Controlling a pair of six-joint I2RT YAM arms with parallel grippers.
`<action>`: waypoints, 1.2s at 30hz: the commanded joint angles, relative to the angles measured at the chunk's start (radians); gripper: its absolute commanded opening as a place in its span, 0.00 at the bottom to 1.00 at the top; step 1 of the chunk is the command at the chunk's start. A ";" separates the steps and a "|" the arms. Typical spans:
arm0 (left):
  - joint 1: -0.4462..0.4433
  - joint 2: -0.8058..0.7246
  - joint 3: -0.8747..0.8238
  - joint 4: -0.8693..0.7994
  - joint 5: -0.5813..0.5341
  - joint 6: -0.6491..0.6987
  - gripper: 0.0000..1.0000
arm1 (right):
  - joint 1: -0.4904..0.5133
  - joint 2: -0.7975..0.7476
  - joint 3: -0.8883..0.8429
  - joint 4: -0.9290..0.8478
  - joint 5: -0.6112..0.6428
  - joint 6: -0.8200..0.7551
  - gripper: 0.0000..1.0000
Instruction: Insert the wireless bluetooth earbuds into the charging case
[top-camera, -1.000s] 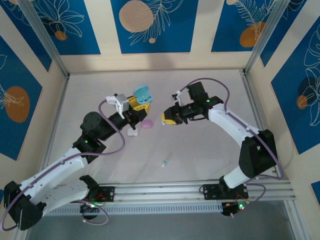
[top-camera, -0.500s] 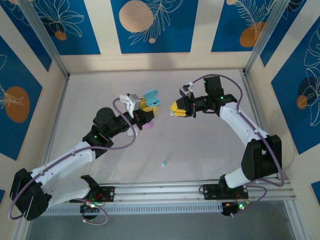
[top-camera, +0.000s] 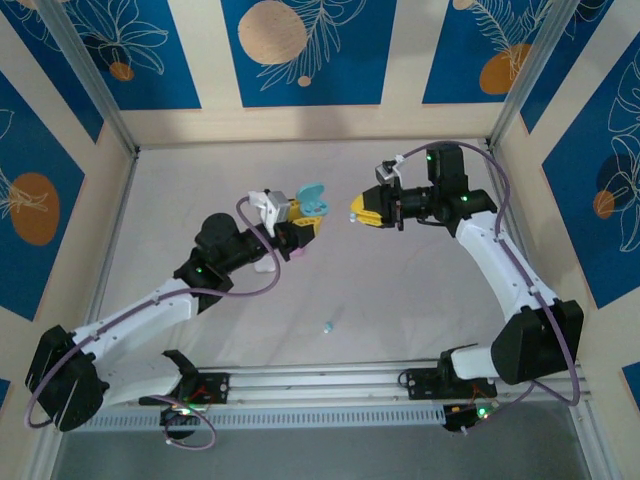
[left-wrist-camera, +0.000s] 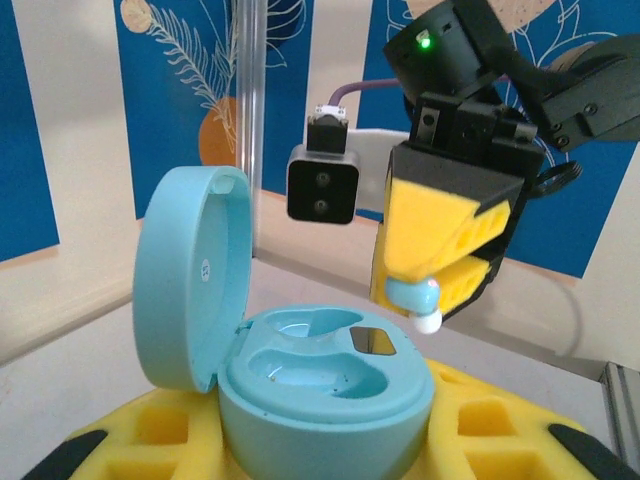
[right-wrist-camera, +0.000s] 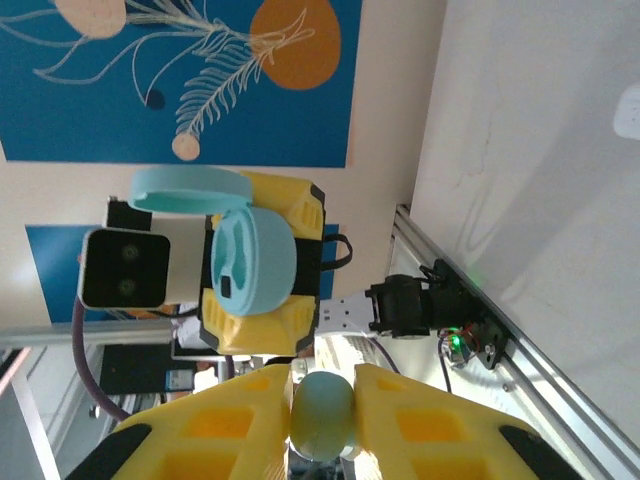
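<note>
Blue earbud (right-wrist-camera: 322, 417) pinched in R gripper (right-wrist-camera: 322, 398), near open case (right-wrist-camera: 252, 262), apart.

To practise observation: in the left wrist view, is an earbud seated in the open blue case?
No: both wells of the blue case are empty; the earbud is pinched in the right end effector.

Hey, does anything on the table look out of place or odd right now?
One light blue earbud lies alone on the table toward the near edge, apart from both arms. Otherwise nothing looks odd: the left gripper holds the open blue case, and the right gripper pinches a second earbud.
</note>
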 joint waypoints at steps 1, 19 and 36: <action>-0.017 0.006 -0.007 0.034 0.021 0.029 0.21 | -0.003 -0.028 -0.002 -0.013 0.036 0.082 0.23; -0.051 0.058 0.009 0.054 0.035 0.087 0.21 | 0.091 -0.144 0.009 0.148 0.155 0.064 0.23; -0.077 0.074 0.034 0.084 0.047 0.111 0.21 | 0.254 -0.091 0.053 0.121 0.322 -0.017 0.23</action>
